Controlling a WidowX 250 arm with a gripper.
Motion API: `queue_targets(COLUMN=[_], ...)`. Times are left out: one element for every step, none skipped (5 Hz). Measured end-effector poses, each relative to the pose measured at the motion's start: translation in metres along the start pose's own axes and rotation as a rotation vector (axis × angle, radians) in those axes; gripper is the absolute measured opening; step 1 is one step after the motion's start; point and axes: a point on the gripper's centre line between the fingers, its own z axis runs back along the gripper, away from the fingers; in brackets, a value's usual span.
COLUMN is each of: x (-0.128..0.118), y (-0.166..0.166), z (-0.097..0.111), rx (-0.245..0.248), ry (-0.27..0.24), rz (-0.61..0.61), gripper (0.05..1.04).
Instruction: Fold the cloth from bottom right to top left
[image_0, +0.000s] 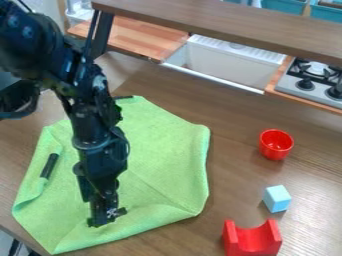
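Camera view shows brown table (160, 241) — sink (227, 67), stove (292, 86) behind.

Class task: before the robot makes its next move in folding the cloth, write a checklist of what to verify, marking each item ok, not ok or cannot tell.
1. Cloth lying flat: not ok, creased, with its left edge turned up.
2. Gripper at the cloth's bottom right corner: not ok, it is at the lower part, left of that corner.
3. Gripper has hold of the cloth: cannot tell.
4. Cloth free of loose things: not ok, a black stick lies on its left side.
5. Red cup, blue block and red block off the cloth: ok.
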Motion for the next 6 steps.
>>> queue_targets(x=[0.0011,0.0029,0.0032,0.0043,0.0048,0.0048], y=[-0.0015,-0.0020,-0.0028,-0.0029,-0.0014,-0.0016], z=[-0.0037,-0.0070,-0.0082,-0.0086,-0.0100,-0.0099], rx=[0.001,0.001,0.001,0.004,0.012,0.012], ry=[0.011,0.020,0.026,0.022,0.020,0.018], rz=[0.006,0.010,0.010,0.007,0.004,0.005], gripper=[0.742,0.639,0.475,0.246,0.081,0.049])
